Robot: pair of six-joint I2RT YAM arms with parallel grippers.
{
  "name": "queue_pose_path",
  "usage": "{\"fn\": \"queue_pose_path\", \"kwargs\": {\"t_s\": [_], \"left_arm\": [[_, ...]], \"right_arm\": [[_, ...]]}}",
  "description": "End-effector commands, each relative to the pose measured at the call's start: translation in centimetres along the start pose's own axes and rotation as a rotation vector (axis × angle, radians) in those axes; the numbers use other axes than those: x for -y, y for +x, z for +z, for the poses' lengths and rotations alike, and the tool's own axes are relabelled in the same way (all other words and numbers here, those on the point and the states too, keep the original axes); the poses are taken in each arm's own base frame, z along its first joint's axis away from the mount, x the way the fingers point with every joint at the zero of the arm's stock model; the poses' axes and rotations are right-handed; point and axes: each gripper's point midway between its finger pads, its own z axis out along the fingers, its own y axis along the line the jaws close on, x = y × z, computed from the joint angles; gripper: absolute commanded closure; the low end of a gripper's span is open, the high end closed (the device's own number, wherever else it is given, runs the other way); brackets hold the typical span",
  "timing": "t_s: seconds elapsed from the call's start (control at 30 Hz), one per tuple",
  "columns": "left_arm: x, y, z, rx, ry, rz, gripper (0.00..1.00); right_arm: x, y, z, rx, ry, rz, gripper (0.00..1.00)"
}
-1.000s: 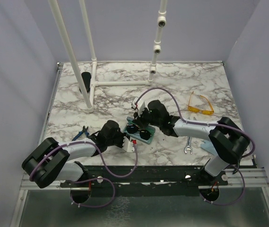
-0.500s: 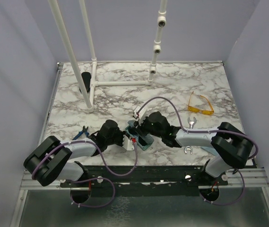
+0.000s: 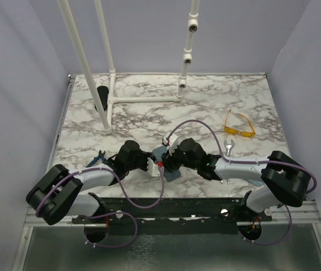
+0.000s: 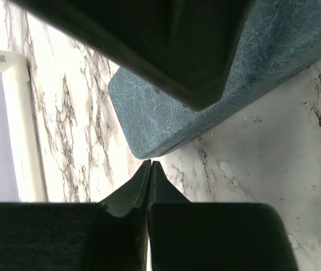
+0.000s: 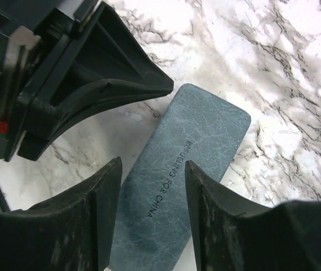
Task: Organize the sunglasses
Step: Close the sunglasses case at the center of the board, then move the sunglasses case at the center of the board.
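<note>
The blue-grey oblong case lies closed near the table's front, and the dark wire-frame sunglasses are hidden. In the right wrist view the case lies flat with printed text on its lid. My right gripper is open just above it, and its fingers straddle the lid without gripping. My left gripper is shut and empty, with its tip just off the case's corner. The yellow-orange sunglasses lie open at the right.
A wrench lies right of the case. Blue-handled pliers lie by my left arm. A black case stands at the back left beside the white pipe frame. My two grippers are very close together.
The case was open with the dark sunglasses showing inside, and it is now closed. My right gripper has moved toward the front over the lid. My left gripper has barely moved.
</note>
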Motion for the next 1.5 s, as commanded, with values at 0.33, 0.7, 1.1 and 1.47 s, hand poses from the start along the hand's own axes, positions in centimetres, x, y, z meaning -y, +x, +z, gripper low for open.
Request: {"fn": "queue_pose_path", "kwargs": {"t_s": [0.33,0.7,1.1,1.47], "left_arm": [[-0.6,0.3,-4.9,-0.076,-0.044,-0.215,0.55],[-8.1,-0.2,-11.3,0.101,-0.481,-0.795,0.01],[-9.4,4.1,-16.9,0.219,-0.911,-1.303,0.01],[-10.3,2.4,-18.3,0.323,-0.932,-1.178,0.01]], "right_arm": [[1.9,0.6,-2.8,-0.134,0.189,0.194,0.0],[5.1,-1.3,-5.2,-0.157,0.317,0.252,0.0],[1.2,2.2,-0.3,-0.361,0.194,0.273,0.0],[2.6,4.8,1.5,-0.43,0.309,0.233,0.12]]}}
